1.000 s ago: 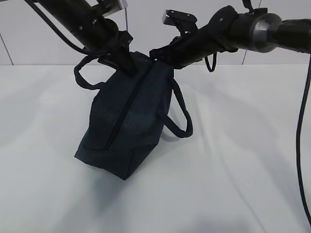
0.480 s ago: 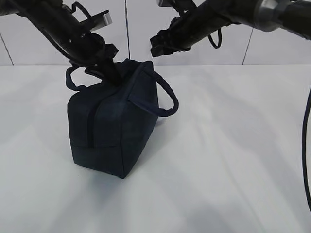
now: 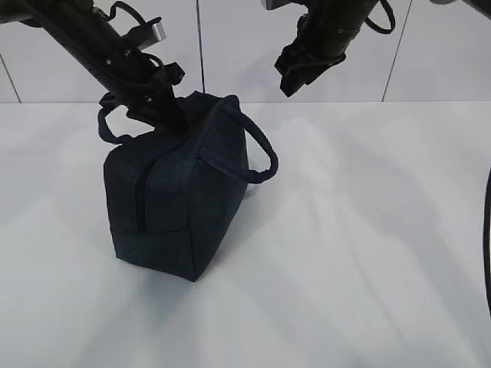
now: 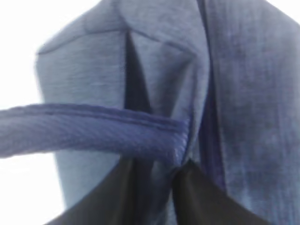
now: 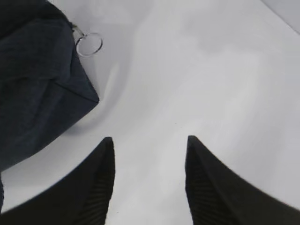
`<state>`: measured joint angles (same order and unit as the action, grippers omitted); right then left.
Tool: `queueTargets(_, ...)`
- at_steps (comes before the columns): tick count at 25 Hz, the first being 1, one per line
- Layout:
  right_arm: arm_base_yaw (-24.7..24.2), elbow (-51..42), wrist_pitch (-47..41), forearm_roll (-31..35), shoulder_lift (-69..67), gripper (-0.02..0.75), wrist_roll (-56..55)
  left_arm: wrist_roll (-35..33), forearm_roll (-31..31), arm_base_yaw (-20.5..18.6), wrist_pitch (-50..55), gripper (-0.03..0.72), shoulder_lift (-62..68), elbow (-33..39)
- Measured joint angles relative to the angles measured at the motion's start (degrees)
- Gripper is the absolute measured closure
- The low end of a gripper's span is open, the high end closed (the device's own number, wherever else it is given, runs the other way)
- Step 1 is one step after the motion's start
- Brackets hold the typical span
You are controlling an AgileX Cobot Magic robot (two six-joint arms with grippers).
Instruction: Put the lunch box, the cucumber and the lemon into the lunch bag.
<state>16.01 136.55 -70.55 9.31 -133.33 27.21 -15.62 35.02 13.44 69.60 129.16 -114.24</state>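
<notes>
The boxy dark navy fabric lunch bag [image 3: 178, 203] stands upright on the white table [image 3: 368, 253], left of centre and nearer the far edge than the near one. Its zipper line runs down the end panel facing the camera and appears closed. No lunch box, cucumber or lemon shows in any view; whether they are inside cannot be confirmed.

The left gripper [image 3: 167, 115] is pressed into the top of the bag beside the left loop handle [image 3: 115, 130]. In the left wrist view its dark fingers [image 4: 201, 197] sit against the fabric at the root of a handle strap [image 4: 93, 129]; whether they clamp cloth or merely touch it cannot be told. The right gripper [image 3: 301, 73] hangs in the air above and to the right of the bag, well clear of it, its jaws apart and empty over bare table. The silver ring pull [image 5: 89, 44] lies at the bag's corner.

Risks, as judged:
- If the left fingers have fabric or strap pinched, lifting the arm would drag or topple the bag.
- The right-hand loop handle [image 3: 249, 153] stands out sideways; a passing arm could snag it.
- The bag is soft-sided; a side push could tip it.
</notes>
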Motion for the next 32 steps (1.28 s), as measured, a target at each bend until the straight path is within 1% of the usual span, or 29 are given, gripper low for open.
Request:
queueTargets(5, 0.0, 0.1, -0.88, -4.89, 1.9, 0.371, -7.01, 0.37, -3.57, -0.13, 0.0, 0.507, -0.8, 0.0)
queueTargets(11, 0.0, 0.1, -1.13, -10.99, 5.35, 0.37, -15.72, 1.13, -7.55, -0.13, 0.23, 0.445, -4.85, 0.0)
queueTargets(15, 0.0, 0.1, -1.13, -11.47, 8.47, 0.37, -18.64, 2.63, -10.81, -0.13, 0.74, 0.379, -7.25, 0.0)
queueTargets(18, 0.0, -0.03, -1.25, -10.63, 10.77, 0.37, -19.5, 4.94, -12.45, -0.13, 0.98, 0.361, -9.26, 0.0)
queueTargets(21, 0.0, -2.92, -1.33, -10.55, 14.05, 0.371, -21.01, 7.23, -14.13, -0.15, 1.19, 0.359, -11.75, 0.0)
queueTargets(25, 0.0, -11.57, -1.33, -10.52, 21.19, 0.371, -22.55, 10.8, -18.18, -0.25, 1.31, 0.358, -15.6, 0.12)
queueTargets(29, 0.0, -20.38, -1.33, -10.41, 29.81, 0.371, -23.55, 11.96, -21.65, -0.25, 1.51, 0.358, -20.04, 0.83)
queueTargets(32, 0.0, -25.23, -1.47, -10.98, 35.73, 0.371, -23.81, 12.18, -22.58, -0.25, 1.65, 0.358, -23.75, 1.96)
